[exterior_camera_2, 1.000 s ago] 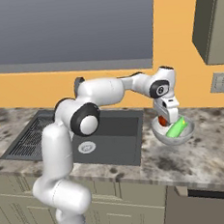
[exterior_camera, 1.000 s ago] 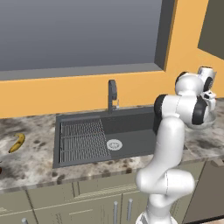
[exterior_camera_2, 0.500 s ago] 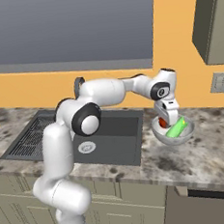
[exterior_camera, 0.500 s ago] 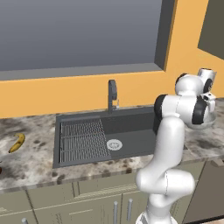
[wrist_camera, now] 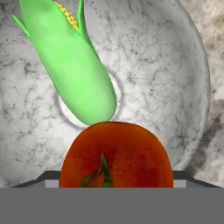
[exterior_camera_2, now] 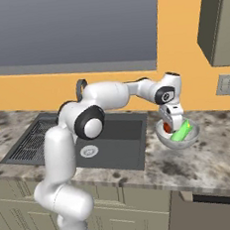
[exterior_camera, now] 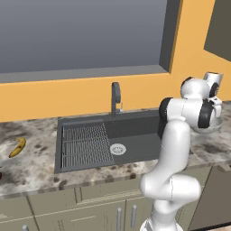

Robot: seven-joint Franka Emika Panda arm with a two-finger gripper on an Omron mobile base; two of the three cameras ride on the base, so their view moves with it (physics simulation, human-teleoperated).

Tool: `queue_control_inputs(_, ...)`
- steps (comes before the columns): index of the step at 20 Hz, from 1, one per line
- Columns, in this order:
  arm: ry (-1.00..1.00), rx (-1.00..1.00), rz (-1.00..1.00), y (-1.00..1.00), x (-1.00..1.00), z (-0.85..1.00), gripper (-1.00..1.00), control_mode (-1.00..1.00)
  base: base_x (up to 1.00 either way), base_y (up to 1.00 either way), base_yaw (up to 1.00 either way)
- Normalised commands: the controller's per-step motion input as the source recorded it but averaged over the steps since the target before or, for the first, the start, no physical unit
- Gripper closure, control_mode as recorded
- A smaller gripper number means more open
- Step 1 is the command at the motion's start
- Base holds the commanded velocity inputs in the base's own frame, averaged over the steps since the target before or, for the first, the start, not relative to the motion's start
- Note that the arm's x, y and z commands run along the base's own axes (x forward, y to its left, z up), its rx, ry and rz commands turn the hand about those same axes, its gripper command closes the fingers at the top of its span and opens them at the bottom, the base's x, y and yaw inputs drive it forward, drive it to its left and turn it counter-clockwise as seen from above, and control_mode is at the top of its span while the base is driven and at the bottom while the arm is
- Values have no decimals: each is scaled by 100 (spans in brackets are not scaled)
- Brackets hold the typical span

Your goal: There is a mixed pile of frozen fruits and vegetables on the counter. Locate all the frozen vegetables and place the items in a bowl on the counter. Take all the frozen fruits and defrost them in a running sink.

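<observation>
Left base view: arm reaches right, its wrist over the bowl (exterior_camera: 215, 126), which peeks out behind the forearm at the right end of the counter (exterior_camera: 40, 167). Sink (exterior_camera: 108, 142) is dry-looking and holds nothing, faucet (exterior_camera: 116, 97) behind it; no running water that I can make out. Banana (exterior_camera: 17, 147) lies on the counter well left of the sink, untouched. A dark reddish bit at the far left edge may be the small brown fruit, too cut off to tell.

Right base view: gripper (exterior_camera_2: 174, 125) hangs just above the bowl (exterior_camera_2: 178, 137), pointing down into it. Green vegetable (exterior_camera_2: 180, 131) leans inside against the rim, tomato (exterior_camera_2: 166, 128) beside it under the fingers. A sliver of yellow at the far left edge of the counter is probably the banana.

Hand view: looking straight down into the bowl (wrist_camera: 183, 74). Green piece (wrist_camera: 70, 74) (husked corn, yellow kernels show at the top) lies on the bowl floor; tomato (wrist_camera: 116, 155) touches its end, right at the gripper. Jaws stand wide; whether they clasp the tomato or have let go I cannot tell, the fingertips are hidden.

Progress: both vegetables are in the bowl, so that half looks done or nearly. Fruits are left: banana and brown fruit to the sink, water on.
</observation>
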Motion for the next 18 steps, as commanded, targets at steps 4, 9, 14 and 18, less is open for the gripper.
queue_control_inputs(4, 0, 0, -1, 0, 0, -7, -100, -100, 0, 0, 0)
queue_control_inputs(9, 0, 0, -1, -1, 0, -8, -100, -100, 0, 0, 0)
queue_control_inputs(14, 0, 0, 0, 0, 0, -2, -100, -100, 0, 0, 0)
queue_control_inputs(18, -2, 0, -3, 0, 0, 21, -100, -100, 0, 0, 0)
